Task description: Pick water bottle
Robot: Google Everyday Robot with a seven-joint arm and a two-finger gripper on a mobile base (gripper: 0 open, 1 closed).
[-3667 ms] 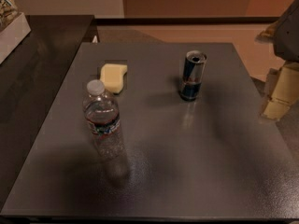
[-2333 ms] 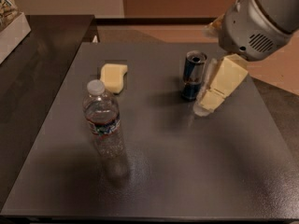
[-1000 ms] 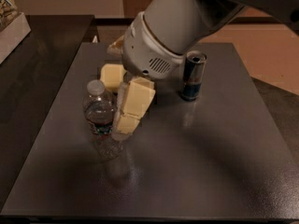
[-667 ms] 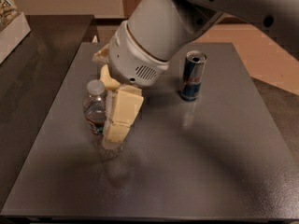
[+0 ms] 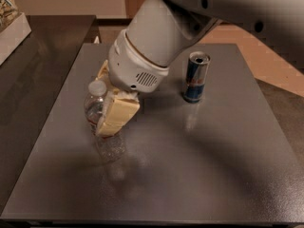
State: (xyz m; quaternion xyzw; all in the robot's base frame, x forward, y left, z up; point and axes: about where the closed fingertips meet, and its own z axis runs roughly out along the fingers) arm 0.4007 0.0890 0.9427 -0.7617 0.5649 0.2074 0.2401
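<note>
The water bottle (image 5: 94, 109) stands upright on the left part of the dark table (image 5: 213, 175), and the gripper (image 5: 113, 118) is low at its right side (open or closed, I cannot tell), so the grasp seems in hand, and the next move calls for a firm closing, then lifting.

pale grey rounded arm housing (image 5: 152, 37) with a slotted vent grille (image 5: 146, 79) and two dark holes; cream-yellow blocky gripper (image 5: 113, 119) just beside the clear ribbed water bottle (image 5: 94, 107).

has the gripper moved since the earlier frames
Yes. The gripper has swung left across the table, from right of the can to the water bottle.
</note>
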